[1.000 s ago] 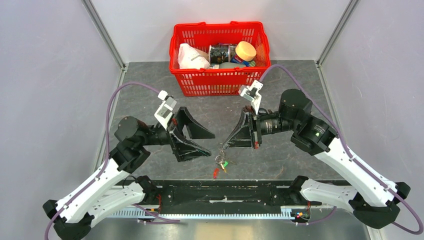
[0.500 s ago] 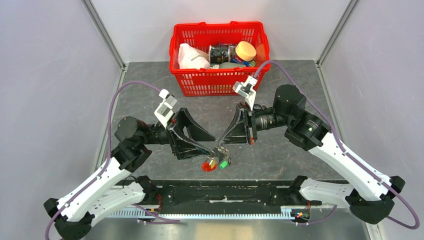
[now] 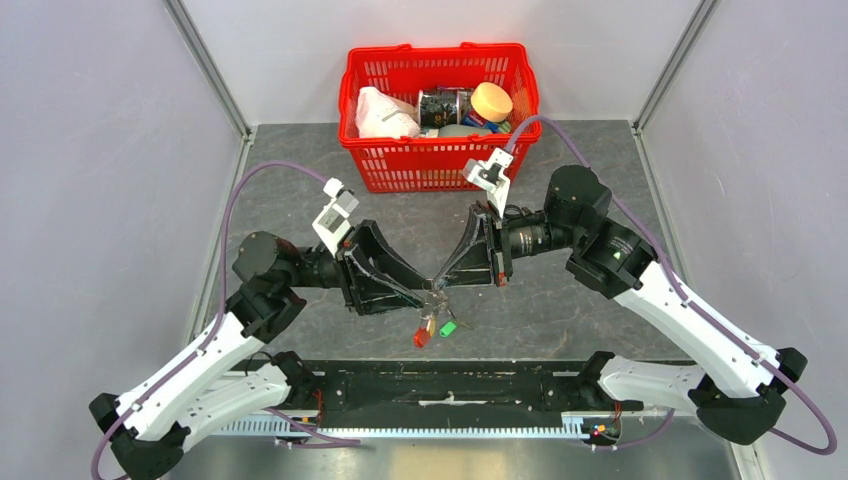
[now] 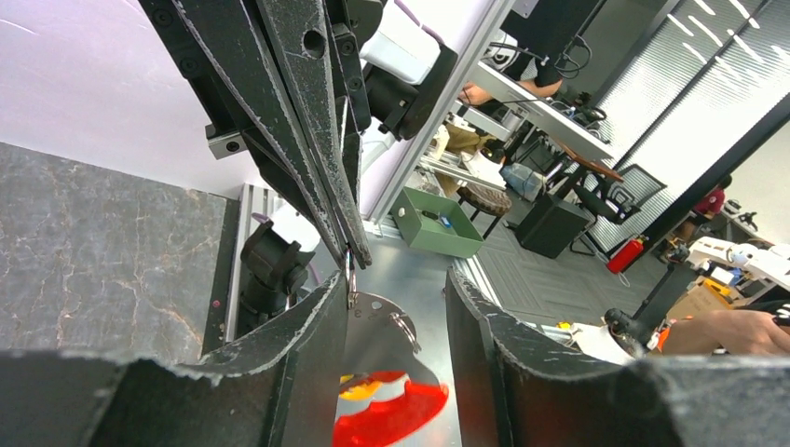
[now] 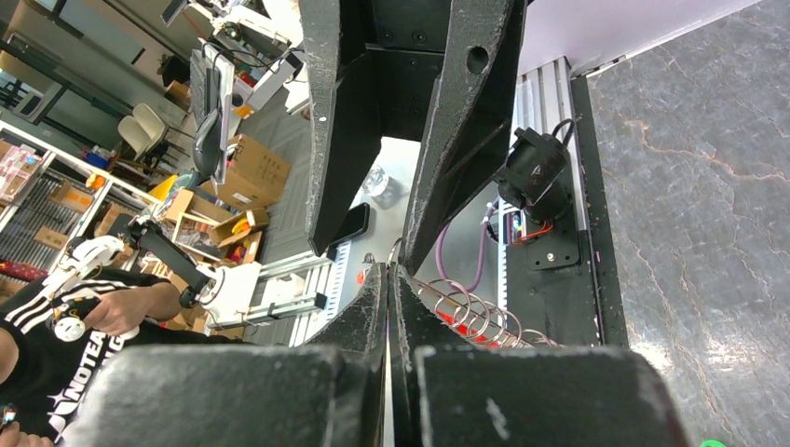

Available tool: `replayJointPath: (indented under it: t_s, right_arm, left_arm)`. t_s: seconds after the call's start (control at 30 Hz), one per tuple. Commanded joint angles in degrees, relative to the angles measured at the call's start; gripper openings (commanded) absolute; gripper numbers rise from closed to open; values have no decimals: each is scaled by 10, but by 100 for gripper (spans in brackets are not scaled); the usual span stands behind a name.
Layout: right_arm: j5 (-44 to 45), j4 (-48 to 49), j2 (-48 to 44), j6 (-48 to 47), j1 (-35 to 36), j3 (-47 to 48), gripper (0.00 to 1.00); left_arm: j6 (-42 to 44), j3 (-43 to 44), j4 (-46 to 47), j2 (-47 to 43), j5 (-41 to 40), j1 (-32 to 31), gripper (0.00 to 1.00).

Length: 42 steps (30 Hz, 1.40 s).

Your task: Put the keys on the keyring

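Observation:
The keyring hangs in the air between the two grippers, its red oval loop [image 3: 421,338] lowest and a green-headed key [image 3: 449,326] beside it. My right gripper [image 3: 437,288] is shut on the keyring's thin metal ring; its jaws are pressed together in the right wrist view [image 5: 387,270], with a chain of small rings [image 5: 466,317] beside them. My left gripper [image 3: 425,293] is open, tip to tip with the right one. In the left wrist view [image 4: 396,279] its fingers stand on either side of a hanging silvery key [image 4: 373,326] and the red loop [image 4: 396,424].
A red mesh basket [image 3: 440,165] with a white bag, cans and a yellow lid stands at the back of the grey table. A black rail [image 3: 450,385] runs along the near edge. Grey walls close in left and right.
The right gripper still holds the key bunch in the air and has moved slightly left. The left gripper has partly closed, its fingers on either side of the hanging bunch. The red loop has swung.

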Motion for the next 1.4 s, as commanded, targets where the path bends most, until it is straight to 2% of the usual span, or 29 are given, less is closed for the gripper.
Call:
replayJointPath:
  t_s: [0.0,0.7,1.03,1.07,1.1,1.13,1.37]
  right_arm:
    - [-16,35,-2,7,2,29,0]
    - [-25,49,-3,12,12,21,0]
    - [-29,51,-1,5,19,14,0]
    - [-29,51,0,4,19,14,0]
    - [-29,50,0,4,19,14,0]
    - [-29,49,0,3,20,13,0]
    - [-22,36,-3,-6,20,13,0]
  left_arm:
    - [-17,2,22,1,21,-3,48]
    - [-15,3,22,16,6,-3,19]
    - [-14,7,23,22,1,-3,14]
    - [-14,7,22,22,1,-2,11]
    - [-13,7,23,22,0,-3,4]
    - [-14,7,22,21,-2,-3,2]
    - [-15,-4,45,11,1,-3,2]
